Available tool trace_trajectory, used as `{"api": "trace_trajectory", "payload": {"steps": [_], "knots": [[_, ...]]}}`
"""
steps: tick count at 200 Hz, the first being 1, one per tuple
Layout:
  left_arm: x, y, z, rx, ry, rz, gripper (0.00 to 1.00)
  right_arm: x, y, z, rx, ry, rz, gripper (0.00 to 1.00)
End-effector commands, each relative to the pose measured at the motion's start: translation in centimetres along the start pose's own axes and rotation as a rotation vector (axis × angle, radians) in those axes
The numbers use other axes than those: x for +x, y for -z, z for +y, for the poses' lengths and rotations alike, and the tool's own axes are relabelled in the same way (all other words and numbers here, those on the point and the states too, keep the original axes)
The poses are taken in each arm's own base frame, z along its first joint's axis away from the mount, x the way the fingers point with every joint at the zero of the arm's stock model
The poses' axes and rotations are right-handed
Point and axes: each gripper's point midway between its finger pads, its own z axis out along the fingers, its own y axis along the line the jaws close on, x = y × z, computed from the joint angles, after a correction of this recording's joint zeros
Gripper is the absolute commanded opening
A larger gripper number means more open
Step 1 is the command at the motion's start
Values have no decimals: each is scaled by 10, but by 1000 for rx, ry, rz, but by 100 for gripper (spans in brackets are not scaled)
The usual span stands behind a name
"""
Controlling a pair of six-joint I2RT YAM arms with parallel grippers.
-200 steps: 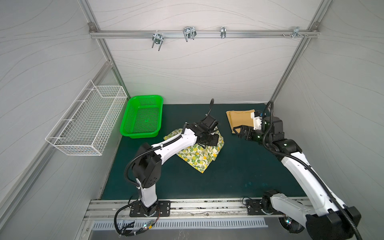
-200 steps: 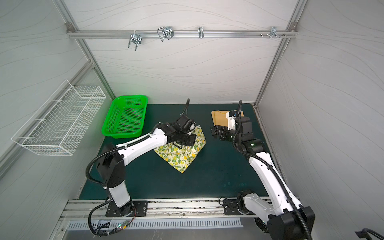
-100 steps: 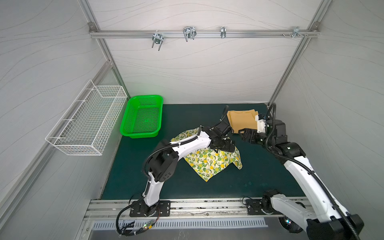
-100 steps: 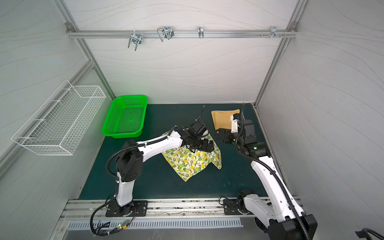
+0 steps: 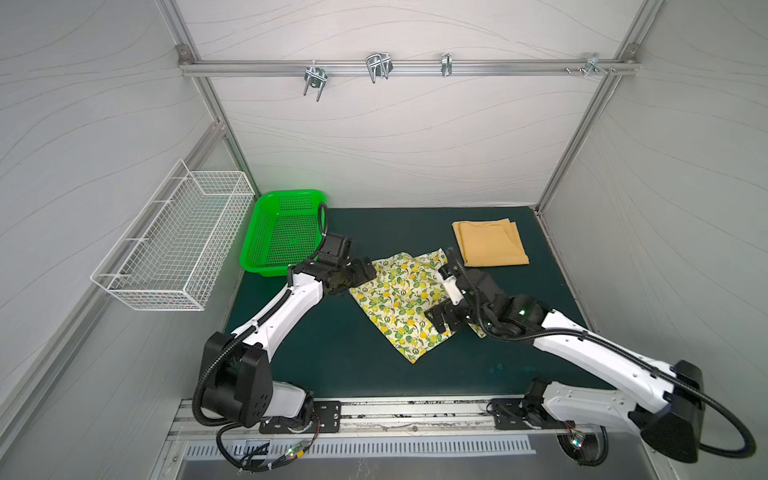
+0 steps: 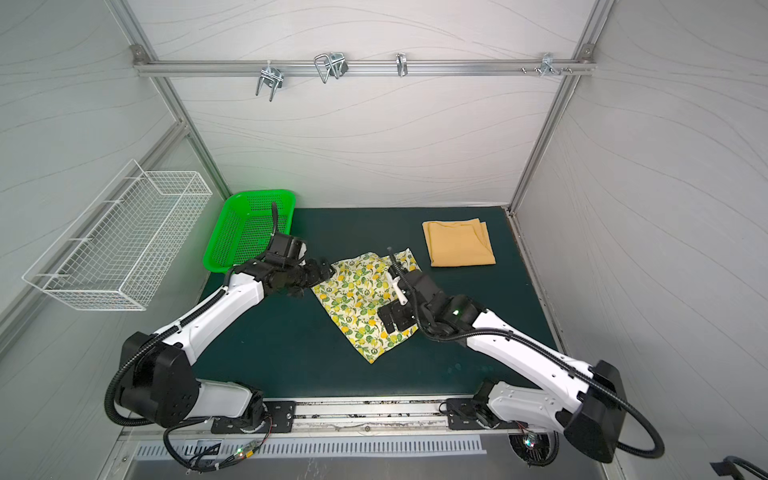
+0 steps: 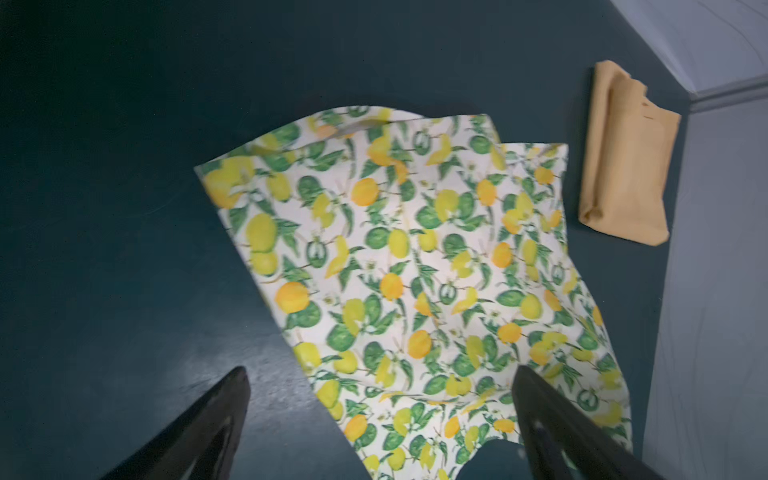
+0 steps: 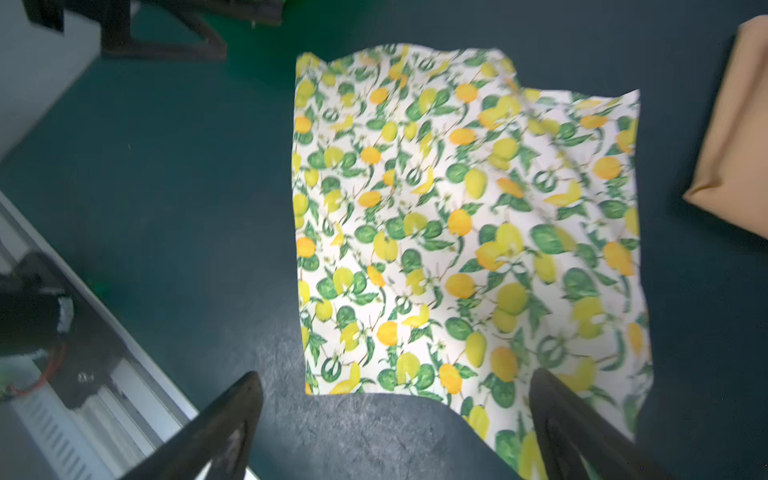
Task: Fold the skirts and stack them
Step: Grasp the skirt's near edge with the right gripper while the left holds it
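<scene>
Green tabletop (image 5: 332, 365) held both skirts. Left gripper (image 5: 362, 270) stretched low beside the lemon skirt (image 5: 399, 299), jaws wide, empty. Right gripper (image 5: 442, 320) bent over it, equally wide. Mustard skirt (image 5: 490, 243) lay far-right.

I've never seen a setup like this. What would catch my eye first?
Probably the lemon-print skirt, lying rumpled in the middle of the dark green table, with the left gripper at its edge and the right gripper over it, both open. Next, the folded mustard skirt at the back right and the bright green basket at the back left.
</scene>
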Motion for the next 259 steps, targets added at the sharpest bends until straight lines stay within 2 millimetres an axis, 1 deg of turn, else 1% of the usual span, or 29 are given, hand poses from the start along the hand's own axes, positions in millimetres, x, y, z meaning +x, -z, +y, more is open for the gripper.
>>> {"api": "trace_trajectory", "payload": {"steps": [1,19,34,65,82,113,134,158,172,203,220,233,259], "knots": [[-14,-3,19,30,99,-26,98,11,-18,19,25,87,33,99],[-17,-15,37,6,140,-5,96,23,-33,33,16,121,75,99],[-20,-27,45,-11,148,8,94,31,-43,43,4,138,98,99],[-29,-49,45,-17,150,43,87,46,-61,54,5,165,146,99],[-33,-61,44,-25,148,65,83,54,-67,58,7,175,169,99],[-40,-73,44,-47,134,96,80,62,-72,62,3,184,184,99],[-45,-77,45,-63,128,102,79,62,-74,64,-1,179,181,99],[-49,-80,47,-88,113,117,76,63,-76,66,-6,177,183,99],[-48,-84,49,-104,108,139,74,63,-76,68,-9,177,181,99],[-49,-92,51,-121,101,159,64,63,-76,68,-11,174,179,99],[-49,-97,53,-129,101,177,57,65,-76,67,-10,171,182,99],[-48,-100,55,-140,99,189,55,66,-75,67,-11,170,182,99],[-47,-104,58,-151,93,200,48,67,-74,66,-9,167,179,99]]}}
